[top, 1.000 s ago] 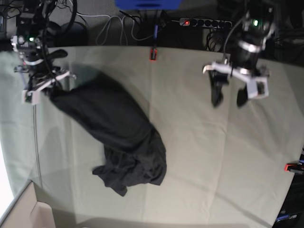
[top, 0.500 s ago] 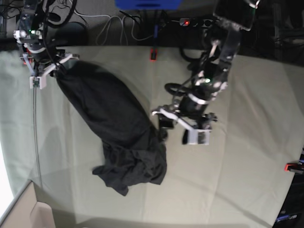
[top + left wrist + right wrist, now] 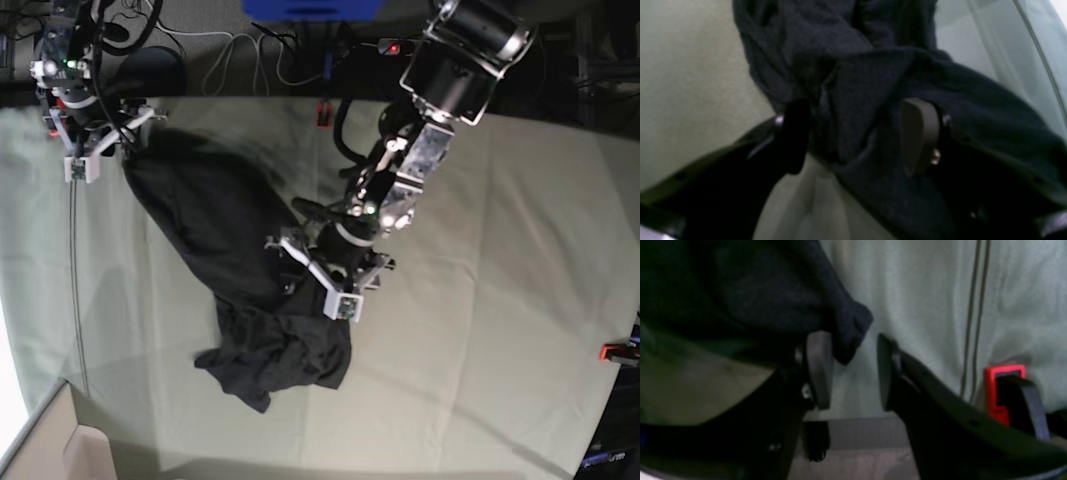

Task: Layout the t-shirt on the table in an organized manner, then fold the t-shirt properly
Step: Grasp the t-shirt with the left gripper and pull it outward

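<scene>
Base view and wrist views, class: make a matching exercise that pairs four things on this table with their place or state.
Things:
1. t-shirt
2. left gripper
3. right gripper
4. red clamp

Places or states:
A. jaws open, bunched folds from the shirt's middle between them
B. jaws open, with a tip of the shirt's end by one finger, near the table's edge
C. dark, crumpled, lying in a long diagonal heap
D. fixed at the edge of the table, over the pale cloth

Pairs: 1-C, 2-A, 3-B, 4-D
</scene>
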Robot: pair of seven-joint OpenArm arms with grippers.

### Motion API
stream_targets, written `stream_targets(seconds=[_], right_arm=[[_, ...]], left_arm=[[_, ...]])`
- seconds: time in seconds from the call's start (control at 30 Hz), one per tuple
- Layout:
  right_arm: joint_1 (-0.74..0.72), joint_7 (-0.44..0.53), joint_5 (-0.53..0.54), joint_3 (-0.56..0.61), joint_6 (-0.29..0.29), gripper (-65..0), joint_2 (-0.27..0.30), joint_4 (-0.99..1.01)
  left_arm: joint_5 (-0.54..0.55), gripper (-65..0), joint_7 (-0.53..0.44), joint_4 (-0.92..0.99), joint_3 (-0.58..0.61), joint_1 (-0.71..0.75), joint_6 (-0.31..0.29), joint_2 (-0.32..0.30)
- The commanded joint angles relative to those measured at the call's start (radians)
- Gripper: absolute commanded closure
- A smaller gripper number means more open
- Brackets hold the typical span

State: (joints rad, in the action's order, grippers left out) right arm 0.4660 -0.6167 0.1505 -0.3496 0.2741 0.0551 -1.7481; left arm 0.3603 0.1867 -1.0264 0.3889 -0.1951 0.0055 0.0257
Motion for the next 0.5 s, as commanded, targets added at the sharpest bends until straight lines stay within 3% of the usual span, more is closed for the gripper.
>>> stream_targets(seconds=[0.0, 0.07, 0.13, 0.2, 0.23, 0.27, 0.47], right_arm=[[0.001, 0.019, 0.005, -0.004, 0.011, -22.9, 0.007, -0.014], [0.001, 0.019, 0.005, -0.006, 0.011, -22.9, 0.007, -0.005], [-0.010, 0.022, 0.005, -0.007, 0.011, -22.9, 0.010, 0.023], [-0.011, 0.027, 0.005, -0.007, 0.011, -22.9, 0.022, 0.052], [-0.016, 0.028, 0.005, -0.006, 0.011, -22.9, 0.030, 0.063], [-0.028, 0.028, 0.005, -0.007, 0.011, -22.9, 0.033, 0.073], [-0.071, 0.030, 0.005, -0.007, 0.011, -22.9, 0.038, 0.121]], left_arm=[[0.001, -37.4, -0.022, -0.005, 0.000, -0.028, -0.006, 0.013], [0.003, -23.9, -0.022, -0.009, 0.000, -0.030, -0.008, 0.013], [0.007, -1.9, -0.016, -0.039, -0.006, -0.024, 0.000, 0.009], [0.010, -0.4, -0.013, -0.114, -0.009, 0.006, 0.001, -0.016], [0.010, -3.8, -0.013, -0.167, -0.009, 0.042, 0.001, -0.039], [0.010, -1.9, -0.013, -0.236, -0.011, 0.081, 0.001, -0.060], [0.010, -0.3, -0.013, -0.676, -0.141, 0.425, 0.000, -0.180]])
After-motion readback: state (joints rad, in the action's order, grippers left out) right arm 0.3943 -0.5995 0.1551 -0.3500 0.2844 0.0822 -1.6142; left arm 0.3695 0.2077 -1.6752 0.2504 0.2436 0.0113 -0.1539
